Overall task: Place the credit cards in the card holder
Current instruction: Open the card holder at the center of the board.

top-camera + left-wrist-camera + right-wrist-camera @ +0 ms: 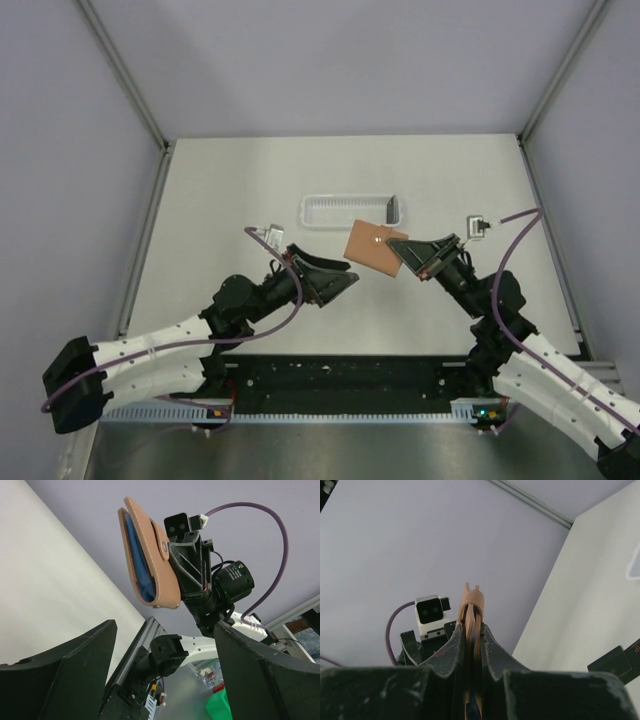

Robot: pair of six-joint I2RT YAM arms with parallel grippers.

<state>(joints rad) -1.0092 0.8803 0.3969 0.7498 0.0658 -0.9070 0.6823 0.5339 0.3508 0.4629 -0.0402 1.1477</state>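
The card holder (372, 250), a reddish-brown folded wallet, hangs above the table's middle with my right gripper (410, 262) shut on its right edge. In the right wrist view its edge (471, 600) stands between the closed jaws of that gripper (471, 630). The left wrist view shows the holder (162, 565) from the side, with a blue inner panel (140, 565) at its open edge. My left gripper (345, 281) is open just left of and below the holder, and nothing sits between its fingers (166, 625). A dark flat piece (393, 210), perhaps a credit card, stands in the tray.
A clear white plastic tray (340, 211) lies behind the holder at mid-table. Metal frame rails run along the table's left edge (145, 240) and right edge (550, 240). A green bin (225, 706) shows beyond the table in the left wrist view.
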